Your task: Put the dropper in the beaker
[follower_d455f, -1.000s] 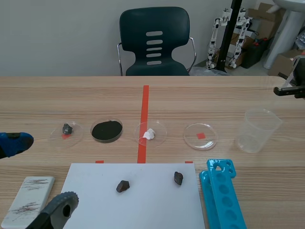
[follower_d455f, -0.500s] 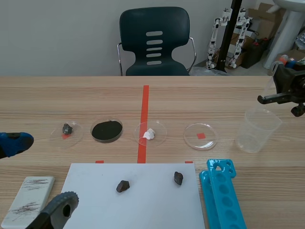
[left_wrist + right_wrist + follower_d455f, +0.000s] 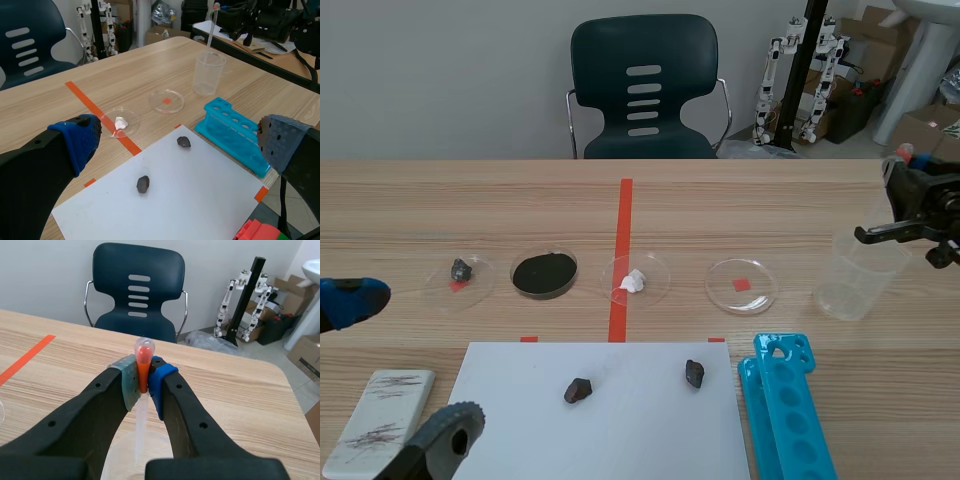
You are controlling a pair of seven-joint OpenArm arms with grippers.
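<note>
A clear plastic beaker (image 3: pixel 861 274) stands on the wooden table at the right. My right gripper (image 3: pixel 912 196) hangs just above and behind its rim, shut on a dropper (image 3: pixel 143 360) with an orange bulb. The dropper's clear tube points down toward the beaker (image 3: pixel 129 455) below the fingers. The left wrist view shows the dropper (image 3: pixel 212 25) upright over the beaker (image 3: pixel 208 74). Low at the near left, my left gripper (image 3: pixel 180 137) is open and holds nothing; one blue pad (image 3: pixel 350 299) shows in the scene view.
Several petri dishes (image 3: pixel 741 285) line the table's middle. Nearer lie a white sheet (image 3: pixel 610 410) with two dark stones, a blue test-tube rack (image 3: pixel 786 405) and a scratched white tile (image 3: pixel 380 420). A chair (image 3: pixel 643 90) stands beyond the table.
My right arm has come in from the right edge, moving left and down, bringing the dropper over the beaker. The left arm has not moved.
</note>
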